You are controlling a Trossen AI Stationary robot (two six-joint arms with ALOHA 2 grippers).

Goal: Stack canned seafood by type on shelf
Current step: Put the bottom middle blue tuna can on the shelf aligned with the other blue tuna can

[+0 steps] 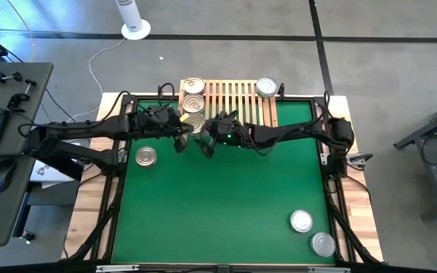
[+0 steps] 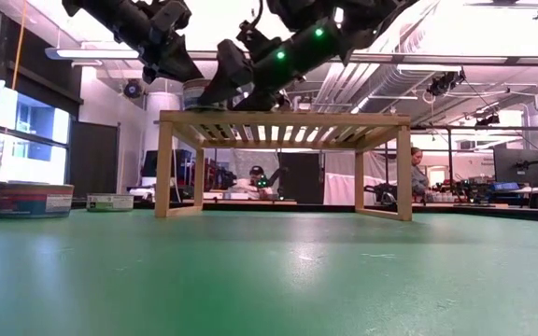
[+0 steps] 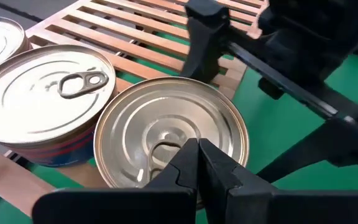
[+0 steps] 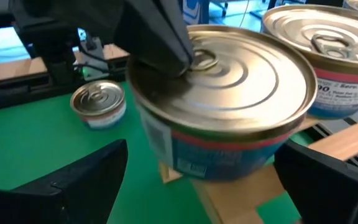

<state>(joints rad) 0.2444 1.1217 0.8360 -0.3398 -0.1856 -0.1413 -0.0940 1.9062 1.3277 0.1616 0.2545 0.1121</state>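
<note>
- The right gripper (image 4: 197,180) has its two dark fingers spread wide, one on either side of a gold-topped tin (image 4: 219,102), with a gap showing on each side; it grips nothing.
- That tin stands upright, its flat ringed top facing up and its short axis vertical. It sits at the near left edge of the shelf (image 1: 234,98). Its wrapper is blue with a red band; the print is too small to read.
- The left gripper (image 3: 197,163) is fully closed, its fingertips pressed together over the tin's pull-tab. Whether they pinch the tab cannot be told.
- Just beyond, two more gold-topped tins (image 1: 193,92) stand upright in a row on the shelf. One label shows the digits "90"; the rest is not legible.
- At the shelf's far right corner stands one silver-topped tin (image 1: 265,86), well apart from both grippers.
- On the green mat (image 1: 218,205), one tin (image 1: 146,156) sits near the left arm.
- Two silver tins (image 1: 312,232) lie far off by the mat's near right corner.
</note>
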